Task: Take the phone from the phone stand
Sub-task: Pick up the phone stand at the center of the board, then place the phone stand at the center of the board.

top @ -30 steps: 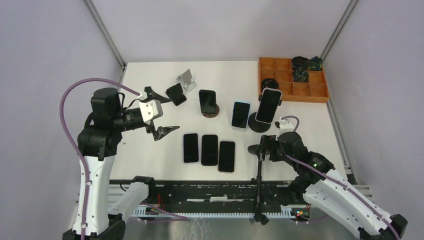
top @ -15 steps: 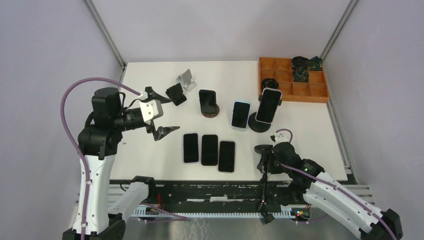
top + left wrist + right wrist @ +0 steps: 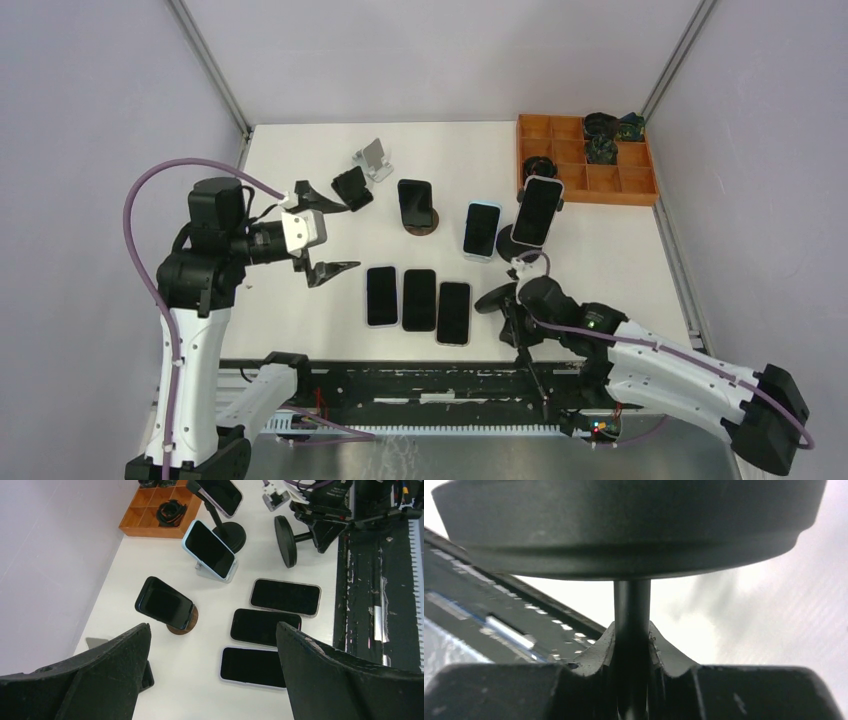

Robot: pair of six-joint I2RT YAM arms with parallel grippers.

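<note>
Noted right gripper (image 3: 520, 312) clenched on empty phone stand (image 3: 492, 298) by its stem, base lifted sideways, likely for clearing away; left gripper (image 3: 212, 626) released, idle aloft. Three phones (image 3: 419, 299) flat beside right gripper; three more propped beyond it.

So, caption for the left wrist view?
Open left gripper over six phones, three on stands; right gripper holds an empty stand.
</note>
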